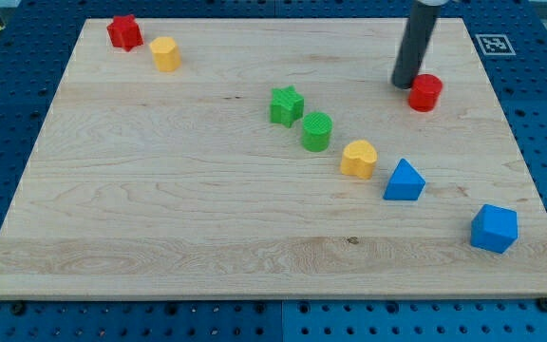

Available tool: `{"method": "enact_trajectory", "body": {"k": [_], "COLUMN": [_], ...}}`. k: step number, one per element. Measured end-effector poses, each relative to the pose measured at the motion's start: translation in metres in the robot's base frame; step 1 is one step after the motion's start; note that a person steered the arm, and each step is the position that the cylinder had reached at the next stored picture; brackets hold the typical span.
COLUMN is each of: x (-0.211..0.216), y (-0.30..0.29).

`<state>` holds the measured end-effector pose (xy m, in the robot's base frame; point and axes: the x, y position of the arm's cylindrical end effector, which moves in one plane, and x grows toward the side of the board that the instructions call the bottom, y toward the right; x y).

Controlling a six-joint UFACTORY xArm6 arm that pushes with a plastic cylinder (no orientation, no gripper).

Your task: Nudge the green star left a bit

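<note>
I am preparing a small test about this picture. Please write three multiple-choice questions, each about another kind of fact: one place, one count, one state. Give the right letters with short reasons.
1. Where is my tip?
A. beside the red cylinder, on its view-left side
B. between the two green blocks
C. at the blue cube

2. How many yellow blocks are on the board?
A. one
B. two
C. three

3. Is my tip touching the green star?
A. yes, pressing it
B. no, well apart, on its view-right
C. the star hides it

Answers: 1 A, the rod ends right by the red cylinder. 2 B, one near the top left, one heart-like in the diagonal row. 3 B, bare wood lies between them.
</note>
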<state>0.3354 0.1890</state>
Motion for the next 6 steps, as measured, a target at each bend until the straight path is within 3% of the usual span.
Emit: {"method": "enact_trajectory", "body": {"k": [4, 6], "x": [0.021, 0.021], "y": [-0.004, -0.108]}}
